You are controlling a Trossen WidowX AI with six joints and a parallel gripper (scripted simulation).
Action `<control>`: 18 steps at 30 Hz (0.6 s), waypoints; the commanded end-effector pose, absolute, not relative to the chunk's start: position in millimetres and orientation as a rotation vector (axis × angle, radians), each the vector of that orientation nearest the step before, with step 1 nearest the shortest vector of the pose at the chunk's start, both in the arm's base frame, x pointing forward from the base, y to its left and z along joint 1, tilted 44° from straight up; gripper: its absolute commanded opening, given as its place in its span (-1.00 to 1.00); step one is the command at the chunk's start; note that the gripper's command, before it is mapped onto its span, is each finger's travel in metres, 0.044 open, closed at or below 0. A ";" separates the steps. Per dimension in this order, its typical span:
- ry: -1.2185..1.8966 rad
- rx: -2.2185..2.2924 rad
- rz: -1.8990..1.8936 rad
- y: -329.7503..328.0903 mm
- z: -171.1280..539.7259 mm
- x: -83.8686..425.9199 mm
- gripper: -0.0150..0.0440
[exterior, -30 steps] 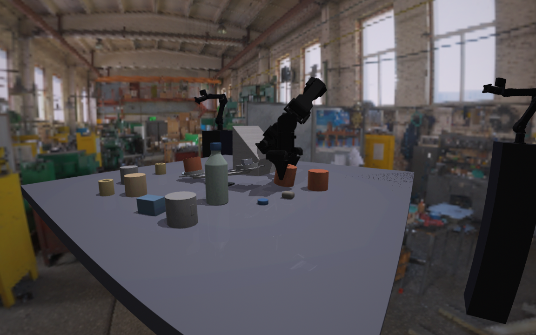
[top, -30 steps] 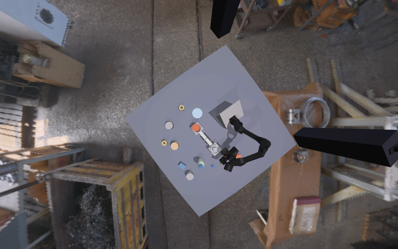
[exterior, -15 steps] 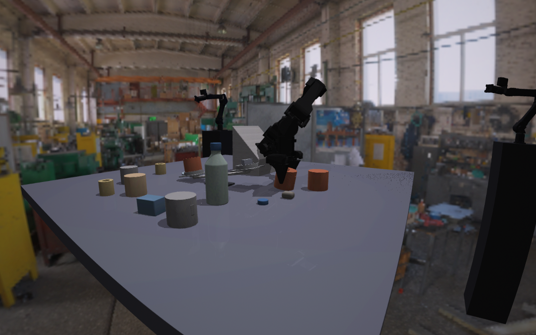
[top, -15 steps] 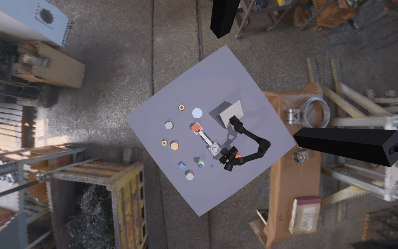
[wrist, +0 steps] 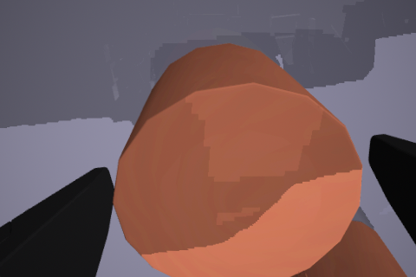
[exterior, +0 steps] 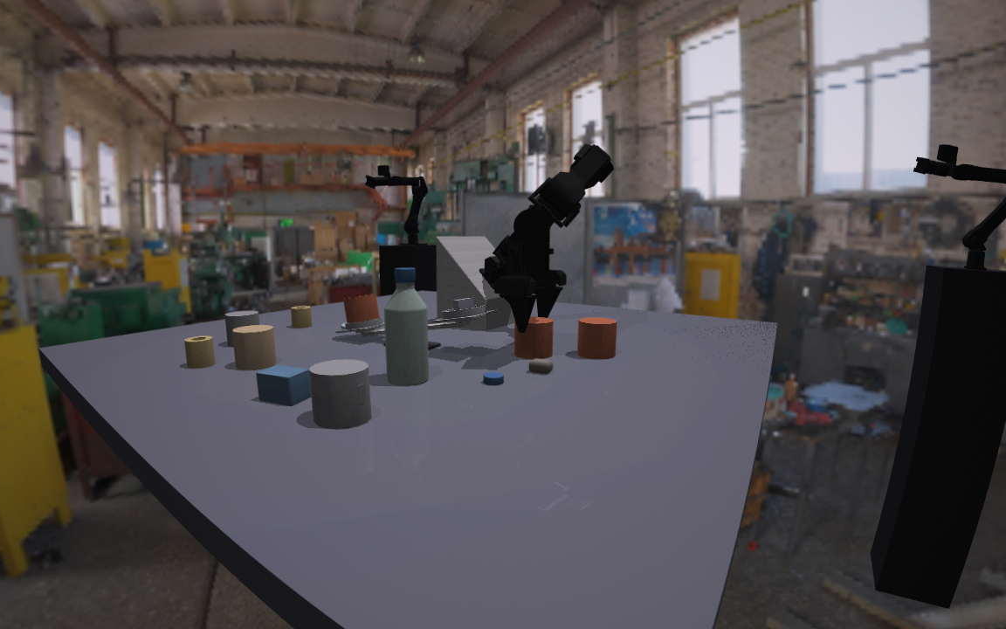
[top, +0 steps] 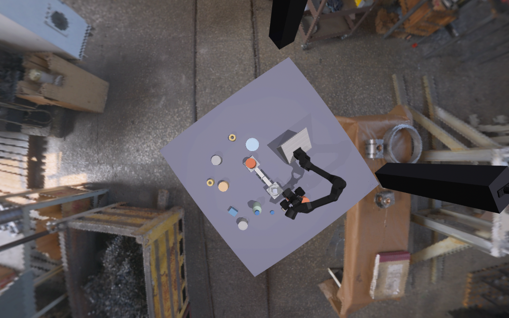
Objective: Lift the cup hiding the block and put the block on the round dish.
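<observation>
The lifted orange cup (exterior: 533, 342) (wrist: 256, 138) stands upright on the table, off the balance. My gripper (exterior: 534, 321) (wrist: 240, 164) is open, its fingers on either side of the cup's upper part; in the wrist view the left finger is very close to the cup. The small pale block (top: 275, 190) (exterior: 463, 302) lies uncovered on the near pan of the balance (top: 261, 172). The other orange cup (top: 250, 162) (exterior: 361, 307) stands on the far pan, leaning slightly with it. The pale blue round dish (top: 252, 144) lies beyond that cup with nothing on it.
Another orange cylinder (top: 305, 200) (exterior: 596, 337) stands close beside the set-down cup. A grey stone (exterior: 540, 366), a blue disc (top: 272, 212) (exterior: 493, 378) and a green bottle (top: 256, 206) (exterior: 406, 344) are nearby. A grey wedge (top: 298, 144) stands near the arm's base.
</observation>
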State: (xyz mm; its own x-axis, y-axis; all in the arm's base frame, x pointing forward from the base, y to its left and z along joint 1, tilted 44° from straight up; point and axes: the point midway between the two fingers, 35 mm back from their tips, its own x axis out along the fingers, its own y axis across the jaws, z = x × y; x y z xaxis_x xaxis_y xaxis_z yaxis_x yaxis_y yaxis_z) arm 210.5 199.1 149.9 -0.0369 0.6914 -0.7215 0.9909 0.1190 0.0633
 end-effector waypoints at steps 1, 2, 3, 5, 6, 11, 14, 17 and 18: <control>1.785 1.643 -0.604 181.6 173.8 211.2 1.00; 1.785 1.643 -0.604 181.6 173.8 211.2 1.00; 1.785 1.643 -0.604 181.6 173.8 211.2 1.00; 1.785 1.643 -0.604 181.6 173.8 211.2 1.00; 1.785 1.643 -0.604 181.6 173.8 211.2 1.00; 1.721 1.647 -0.553 175.7 177.5 219.3 0.56; 1.664 1.640 -0.501 169.6 181.0 227.0 0.39; 1.655 1.609 -0.459 166.2 180.7 230.3 0.39; 1.654 1.587 -0.434 164.8 180.2 231.5 0.39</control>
